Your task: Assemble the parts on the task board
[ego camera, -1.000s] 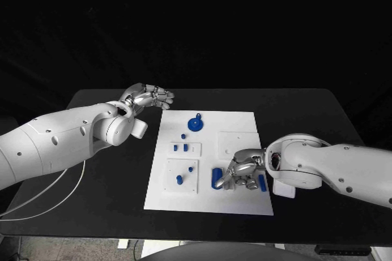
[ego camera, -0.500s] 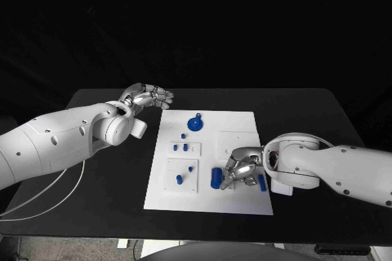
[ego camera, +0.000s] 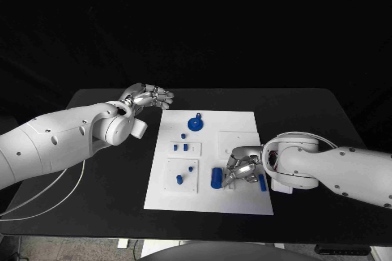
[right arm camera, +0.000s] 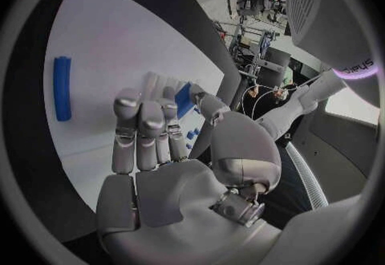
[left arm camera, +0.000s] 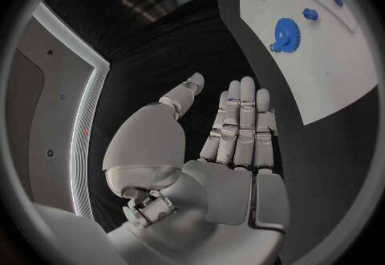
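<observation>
- Right hand [ego camera: 242, 171] has crept along the task board [ego camera: 237, 125], fingers curled beside a long blue part [ego camera: 216, 178]; whether it pinches anything, I cannot tell.
- Left hand [left arm camera: 224, 143], fingers straight and together, holds nothing.

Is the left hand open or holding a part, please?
Open: the left hand shows flat, extended fingers with nothing in them, off the task board.

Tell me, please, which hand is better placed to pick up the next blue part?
Probably the right hand: it hovers over the board beside the blue bar. The left hand is off the board.
</observation>
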Available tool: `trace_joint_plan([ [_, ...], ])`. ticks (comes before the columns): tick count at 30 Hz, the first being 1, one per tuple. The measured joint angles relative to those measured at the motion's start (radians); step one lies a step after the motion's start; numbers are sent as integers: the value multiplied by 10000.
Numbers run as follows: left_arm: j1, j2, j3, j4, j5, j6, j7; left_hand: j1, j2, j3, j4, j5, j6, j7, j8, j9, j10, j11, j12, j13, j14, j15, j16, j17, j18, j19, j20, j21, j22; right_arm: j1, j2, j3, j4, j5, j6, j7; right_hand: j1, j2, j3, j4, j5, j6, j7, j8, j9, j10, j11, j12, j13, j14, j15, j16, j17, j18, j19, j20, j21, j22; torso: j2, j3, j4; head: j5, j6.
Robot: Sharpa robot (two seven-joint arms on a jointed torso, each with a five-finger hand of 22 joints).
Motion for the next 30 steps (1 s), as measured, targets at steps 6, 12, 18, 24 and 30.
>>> trace_joint_plan([
  [6,0,-11,-2,0,0,1,-13,-11,11,28,27,0,0,0,0,0,0,0,0,0,0,0,0,9,0,0,0,0,0,0,1,0,-12,-26,47,-113,-459,-286,-124,256,0,5,-5,0,-1,52,20,0,0,1,1,1,12,34,33,33,0,0,0,3,-1,5,-20],
  [12,0,-18,-2,0,0,5,-25,-11,11,28,27,0,0,0,0,0,0,0,0,-1,0,0,0,9,0,0,0,0,8,0,0,0,2,-37,197,-213,-907,-662,-235,477,0,10,-10,0,-1,51,20,0,1,2,2,2,33,38,33,33,4,0,1,4,-4,9,-22],
  [18,0,-19,-4,0,0,9,-32,-11,11,28,27,0,0,0,0,0,0,0,0,8,0,0,0,17,0,0,0,0,8,0,21,0,13,-41,326,-243,-982,-736,-514,222,0,11,-11,-1,-2,51,20,0,1,2,2,3,50,39,11,14,42,0,2,5,-4,14,-33],
  [24,0,-30,-4,-1,0,15,-41,-11,11,28,27,0,0,0,0,0,0,0,0,7,0,0,0,17,0,0,0,0,7,-1,41,0,24,-46,353,-244,-981,-736,-568,169,0,11,-12,-1,-3,51,20,0,1,21,-15,3,50,40,-21,11,44,0,3,5,-3,4,-53],
  [30,0,-34,-6,0,-1,19,-48,-11,11,28,27,0,0,0,0,0,0,0,0,6,0,0,0,18,0,0,0,-7,16,-1,83,0,18,-72,317,-286,-1251,-466,-659,208,0,43,-45,-1,-7,51,21,0,2,53,-18,-38,60,41,-20,12,43,0,3,3,-1,5,-60],
])
